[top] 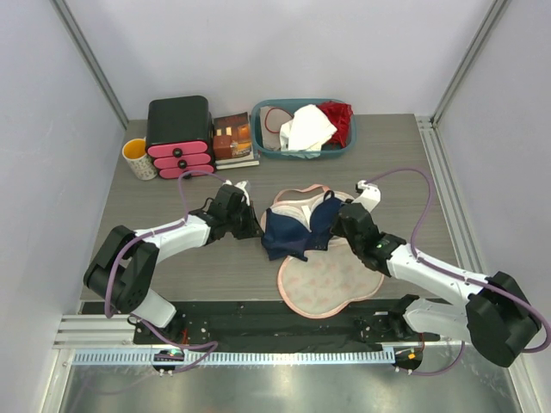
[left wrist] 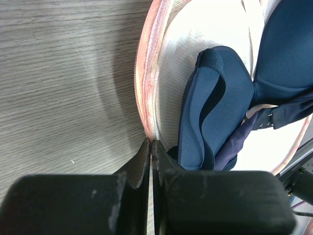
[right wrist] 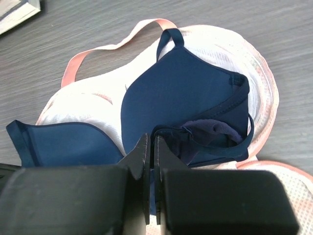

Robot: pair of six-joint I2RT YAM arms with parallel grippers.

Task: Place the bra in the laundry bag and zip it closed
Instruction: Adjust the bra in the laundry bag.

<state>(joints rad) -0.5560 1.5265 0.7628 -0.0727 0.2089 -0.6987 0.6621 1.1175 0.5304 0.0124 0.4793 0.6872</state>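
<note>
- Bra (top: 297,231) lies mid-tabletop (top: 396,146), bunched on the far half of the open bag (top: 331,280). The bag's near half lies flat at the bra's 6 o'clock.
- Left claw (left wrist: 150,144), at the bra's 9 o'clock: fingers pressed together, tips at the bag's pink rim. Whether they pinch it, I cannot tell.
- Right claw (right wrist: 150,142), at 3 o'clock: fingers together, tips against the bra's dark band. A pinch cannot be told.
- Far edge: basket (top: 344,148) at 12 o'clock, holding a white cloth (top: 307,127) and red garment (top: 340,120). Book (top: 232,138), drawers (top: 178,129) and cup (top: 138,159) sit toward 10 o'clock.
</note>
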